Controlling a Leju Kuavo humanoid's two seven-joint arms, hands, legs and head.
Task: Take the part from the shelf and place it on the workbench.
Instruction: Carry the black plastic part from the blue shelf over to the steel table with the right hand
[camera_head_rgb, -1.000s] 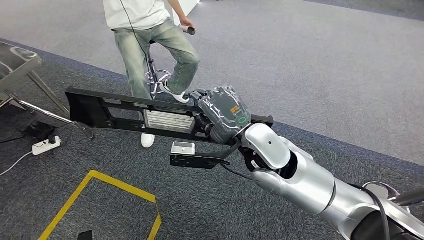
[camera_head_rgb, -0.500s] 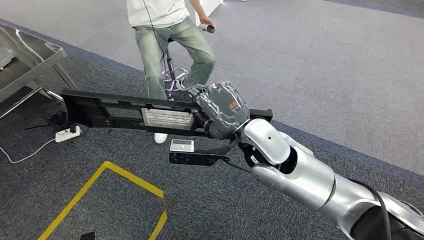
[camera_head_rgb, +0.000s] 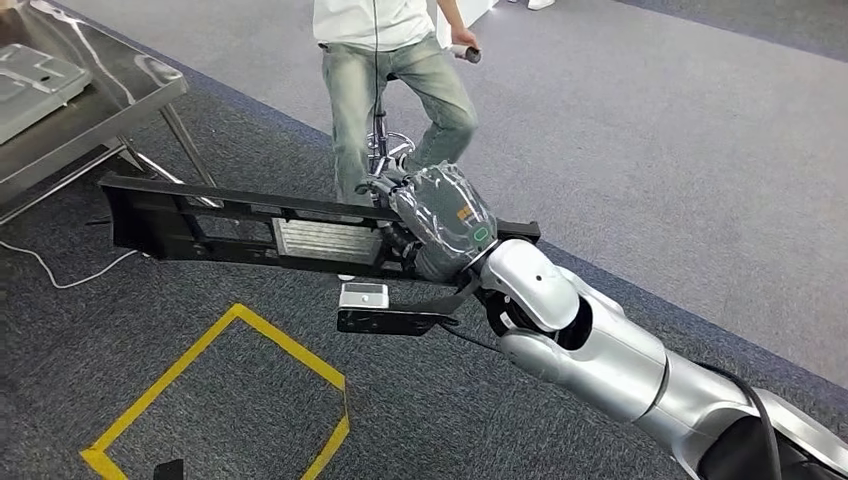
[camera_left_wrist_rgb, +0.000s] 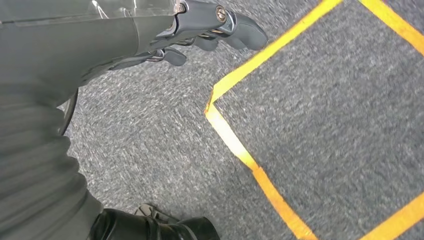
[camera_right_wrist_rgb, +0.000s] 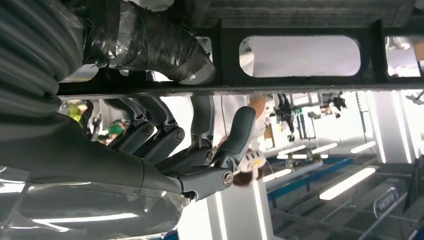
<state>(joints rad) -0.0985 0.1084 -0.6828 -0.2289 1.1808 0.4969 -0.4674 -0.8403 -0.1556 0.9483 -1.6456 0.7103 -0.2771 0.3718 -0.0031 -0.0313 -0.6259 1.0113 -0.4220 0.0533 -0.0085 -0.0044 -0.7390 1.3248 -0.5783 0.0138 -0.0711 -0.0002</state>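
Part (camera_head_rgb: 240, 225): long black frame with slots and a ribbed silver insert, held roughly level above the carpet, spanning left to centre of the head view. Right robot hand (camera_head_rgb: 440, 220) grips it near its right end; in the right wrist view the fingers (camera_right_wrist_rgb: 200, 150) curl around one edge of the frame (camera_right_wrist_rgb: 300, 80) with the thumb across the other side. Silver right arm enters from the lower right.

Left robot hand (camera_left_wrist_rgb: 210, 27) hangs over the carpet, holding nothing, fingers loosely bent and apart.

Metal surface (camera_head_rgb: 110, 95) sits at the upper left of the head view, close to the part's left end, with a flat grey piece (camera_head_rgb: 35, 80) lying on it. Yellow tape square (camera_head_rgb: 230, 390) on the carpet at lower left, below the part. A person in jeans and a white shirt (camera_head_rgb: 385, 70) sits on a stool at top centre, behind the part, one hand on a grey handle (camera_head_rgb: 465, 52). White cable (camera_head_rgb: 60, 275) runs across the carpet at the left edge.
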